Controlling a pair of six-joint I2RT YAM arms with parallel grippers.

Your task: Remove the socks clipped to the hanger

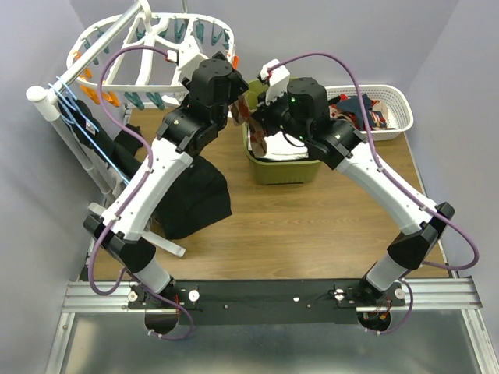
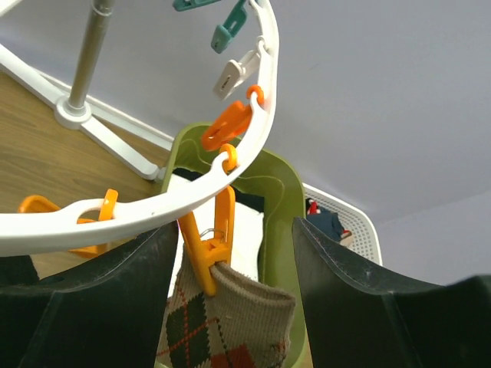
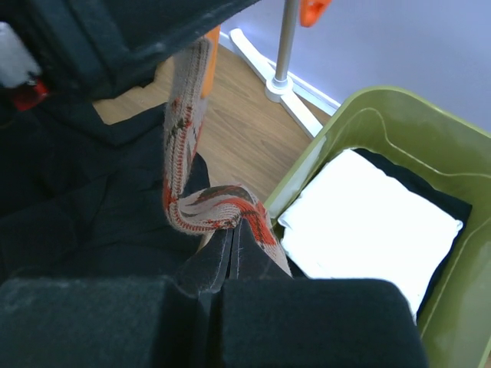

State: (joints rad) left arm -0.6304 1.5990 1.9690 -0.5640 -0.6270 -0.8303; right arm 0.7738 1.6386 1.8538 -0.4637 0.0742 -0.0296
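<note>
Wood table (image 1: pixel 312 226), lilac walls (image 1: pixel 460 47); left gripper (image 2: pixel 234 261) spread, right gripper (image 3: pixel 232 257) pinching beige sock (image 3: pixel 219 208)

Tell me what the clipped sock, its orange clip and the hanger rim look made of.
The beige argyle sock looks like knitted yarn, matte and fuzzy: stitch rows show. The orange clip looks like moulded plastic, smooth with slight sheen; a thin wire spring seems to sit at its hinge. The hanger rim looks like rigid white plastic, smooth, faintly glossy.
</note>
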